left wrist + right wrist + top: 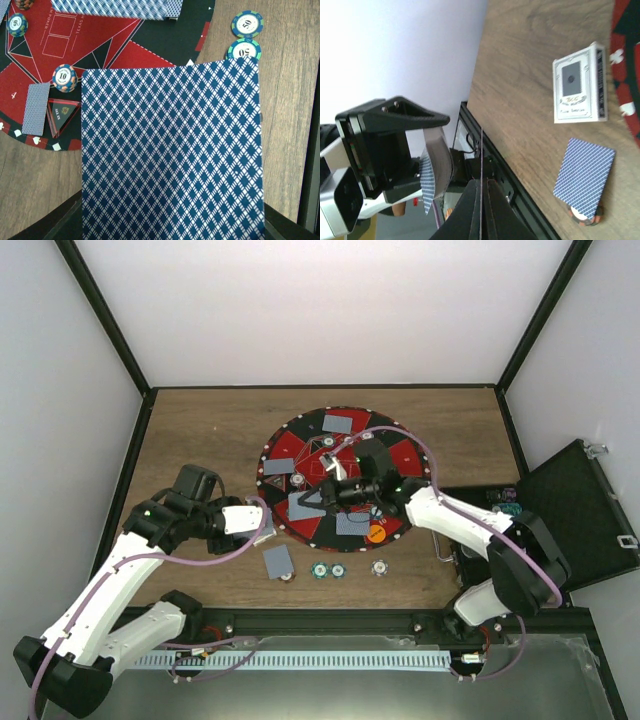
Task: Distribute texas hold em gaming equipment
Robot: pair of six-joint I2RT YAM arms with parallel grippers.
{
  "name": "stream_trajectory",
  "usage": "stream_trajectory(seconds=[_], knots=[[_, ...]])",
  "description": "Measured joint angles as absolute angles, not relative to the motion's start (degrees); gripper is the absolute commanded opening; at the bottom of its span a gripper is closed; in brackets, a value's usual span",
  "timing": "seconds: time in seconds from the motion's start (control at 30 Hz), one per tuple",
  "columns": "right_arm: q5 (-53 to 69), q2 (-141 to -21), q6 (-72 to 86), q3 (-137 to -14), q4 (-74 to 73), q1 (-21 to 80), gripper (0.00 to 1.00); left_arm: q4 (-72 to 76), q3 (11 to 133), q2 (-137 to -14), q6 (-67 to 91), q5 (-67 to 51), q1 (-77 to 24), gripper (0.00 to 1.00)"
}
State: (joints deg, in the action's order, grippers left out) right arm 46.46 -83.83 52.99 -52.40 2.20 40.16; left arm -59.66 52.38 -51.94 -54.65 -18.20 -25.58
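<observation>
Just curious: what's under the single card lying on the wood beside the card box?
A poker chip peeks out beneath the card at one corner; the rest is covered, its value unreadable.

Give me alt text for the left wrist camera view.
A blue diamond-backed playing card, close to the camera, fills the middle. Behind it, upper left, lies a red-and-black mat with a chip marked 10; two teal chips marked 50 sit on the wooden table.

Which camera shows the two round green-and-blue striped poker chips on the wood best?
The left wrist view: the two green-and-blue striped poker chips look big and 50 is readable, though the blue-patterned card covers part of the nearer one. The top view shows them as tiny dots. The right wrist view misses them.
</observation>
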Motion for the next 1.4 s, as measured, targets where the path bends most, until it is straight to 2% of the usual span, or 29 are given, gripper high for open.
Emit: stream_trajectory(seconds=[0.23,0.53,0.73,0.87,0.93,1.1,1.4], knots=[[48.2,-90.5,49.5,-59.0,-0.1,35.4,0.01,-59.7,52.4,-51.4,-54.7,-18.1,-25.6,0.05],[48.9,-119.9,44.1,-85.5,-5.7,33.9,0.01,-59.7,52.4,-51.3,-54.7,-18.0,-25.6,0.05],[48.3,-133.6,42.5,-100.7,-12.1,33.9,0.02,-59.8,52.4,-51.2,-54.6,-18.0,-25.6,0.05],[47.7,-137.5,41.9,-107.0,-15.4,33.9,0.11,-59.8,52.4,-51.2,-54.6,-17.9,-25.6,0.05],[47.5,-138.3,41.3,-108.8,-16.6,33.9,0.2,-59.8,52.4,-51.2,-54.6,-17.8,-25.6,0.05],[46.2,-138.4,39.3,-109.3,-20.0,33.9,0.36,-59.8,52.4,-51.2,-54.6,-17.8,-25.6,0.05],[41.6,-137.5,34.9,-109.3,-26.0,33.9,0.37,-59.9,52.4,-51.2,-54.4,-17.7,-25.6,0.05]])
